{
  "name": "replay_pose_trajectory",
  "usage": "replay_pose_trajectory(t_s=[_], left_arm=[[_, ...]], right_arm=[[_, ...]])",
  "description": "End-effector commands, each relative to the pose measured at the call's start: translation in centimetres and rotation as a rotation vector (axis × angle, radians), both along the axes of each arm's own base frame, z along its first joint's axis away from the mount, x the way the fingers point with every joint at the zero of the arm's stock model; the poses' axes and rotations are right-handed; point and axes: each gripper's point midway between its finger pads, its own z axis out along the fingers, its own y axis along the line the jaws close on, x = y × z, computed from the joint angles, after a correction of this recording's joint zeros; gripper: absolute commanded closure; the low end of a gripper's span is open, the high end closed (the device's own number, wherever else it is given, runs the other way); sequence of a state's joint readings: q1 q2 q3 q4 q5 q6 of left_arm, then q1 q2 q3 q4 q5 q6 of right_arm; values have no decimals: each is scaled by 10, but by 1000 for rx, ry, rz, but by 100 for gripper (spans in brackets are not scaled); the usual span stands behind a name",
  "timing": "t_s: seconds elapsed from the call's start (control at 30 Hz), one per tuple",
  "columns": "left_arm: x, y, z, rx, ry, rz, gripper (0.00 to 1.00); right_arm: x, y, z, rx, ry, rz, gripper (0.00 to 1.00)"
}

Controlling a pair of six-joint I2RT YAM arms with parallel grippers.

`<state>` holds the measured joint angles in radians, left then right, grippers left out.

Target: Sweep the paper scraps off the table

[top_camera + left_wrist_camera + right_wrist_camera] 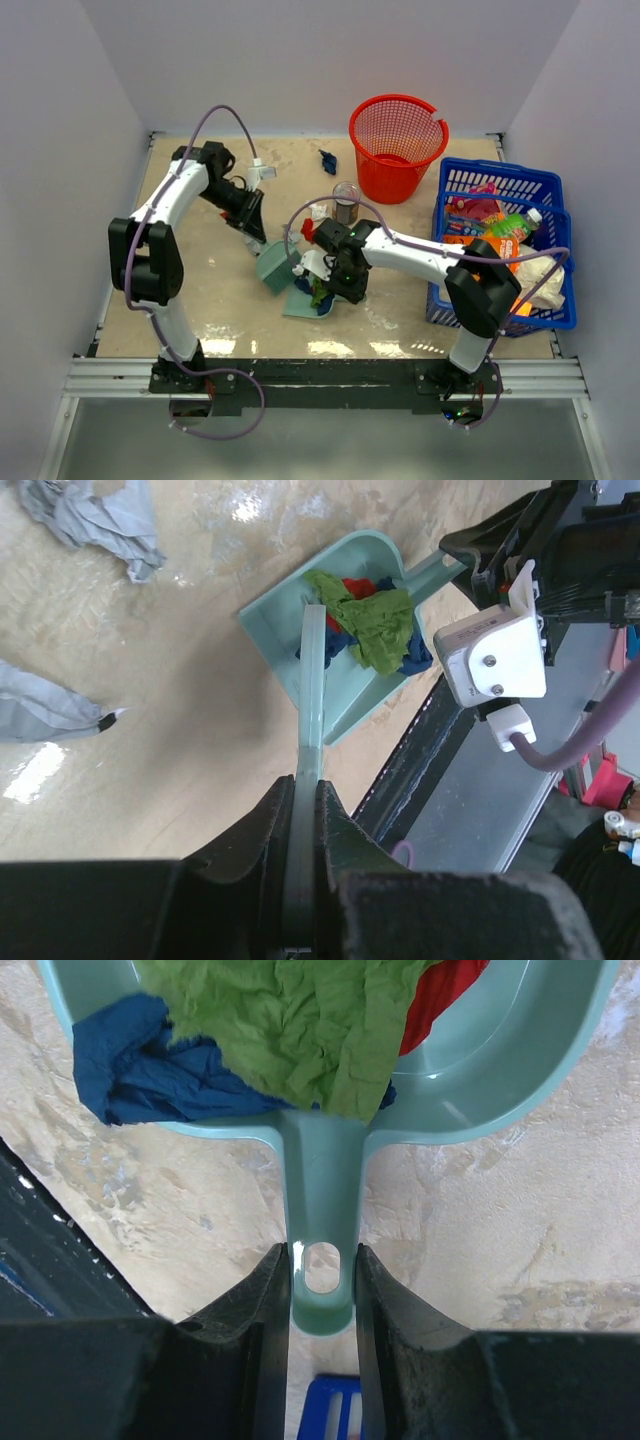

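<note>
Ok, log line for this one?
left gripper shut on sweeper | right gripper shut on dustpan | paper scraps in dustpan | grey scraps on table

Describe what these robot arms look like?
The left arm and right arm match: white tubular links, chunky black joints, a lilac cable looping along each. The left pincer and right pincer are black, with two flat fingers apiece.

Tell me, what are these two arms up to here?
They are sweeping up paper. The right gripper is clamped on the handle of a teal dustpan, which holds green, red and blue paper scraps. The left gripper grips a thin teal sweeper whose tip is at the pan. Grey scraps lie loose on the table, and a dark blue one sits near the red basket.
</note>
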<state>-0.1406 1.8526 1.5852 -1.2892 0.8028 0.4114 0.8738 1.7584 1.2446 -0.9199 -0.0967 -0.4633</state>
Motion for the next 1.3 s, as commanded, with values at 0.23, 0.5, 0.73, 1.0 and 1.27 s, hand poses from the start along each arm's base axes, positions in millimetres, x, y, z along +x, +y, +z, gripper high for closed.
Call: replay_pose_trajectory(t_s=[0.23,0.5,0.73,1.0,1.27], left_arm=[[16,21,36,37,-156,43,100],[-4,21,26,26,-93,39,100],[9,11,93,-102,-300,31,100],[54,60,108,21,-408,244,100],[112,100,121,138,-578,379,100]], right_arm=[[6,11,-9,85,-45,-16,100],[17,26,-17,135,-78,-22,100],[20,27,-16,173,-118,-35,100],[28,37,-15,212,-151,-84,100],[32,41,2,247,-171,-103,100]])
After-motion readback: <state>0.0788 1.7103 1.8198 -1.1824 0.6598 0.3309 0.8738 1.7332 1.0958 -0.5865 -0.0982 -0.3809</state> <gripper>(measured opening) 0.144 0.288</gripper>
